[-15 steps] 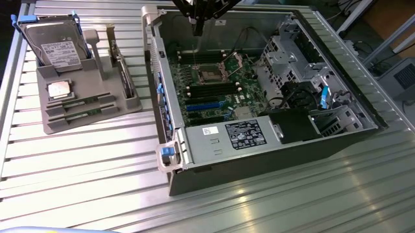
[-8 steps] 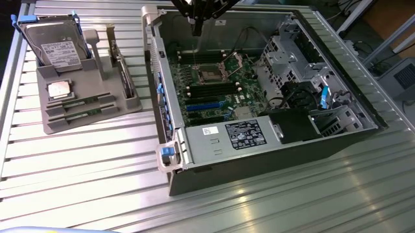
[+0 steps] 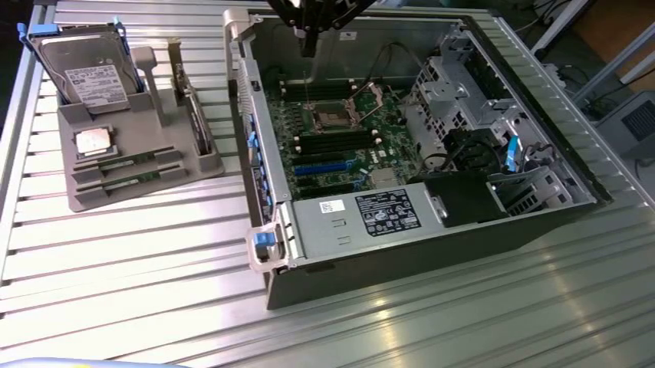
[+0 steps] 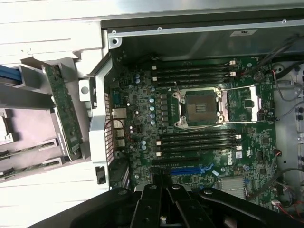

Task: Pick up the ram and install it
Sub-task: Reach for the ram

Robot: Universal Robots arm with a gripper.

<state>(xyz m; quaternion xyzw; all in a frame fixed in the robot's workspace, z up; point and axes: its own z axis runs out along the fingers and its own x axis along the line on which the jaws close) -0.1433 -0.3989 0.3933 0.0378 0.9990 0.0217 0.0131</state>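
Power-supply label point(image 3: 387, 213) was noted nearest, print unreadable. A Dell logo point(image 4: 229, 159) was made out on the motherboard point(image 3: 338, 130). Ram point(image 4: 64, 114) was seen on edge in the grey holder point(image 3: 92, 195), outside the case. Gripper point(image 3: 307, 46) was positioned over the board, jaws pinched together, nothing held. The open CPU socket point(image 4: 197, 107) could probably be damaged by a descent there.

Green is seen on the ram point(image 4: 64, 114) and motherboard point(image 4: 142, 123); a blue slot point(image 4: 190, 169) is noted; the table point(image 3: 153, 253) is shown ribbed silver.
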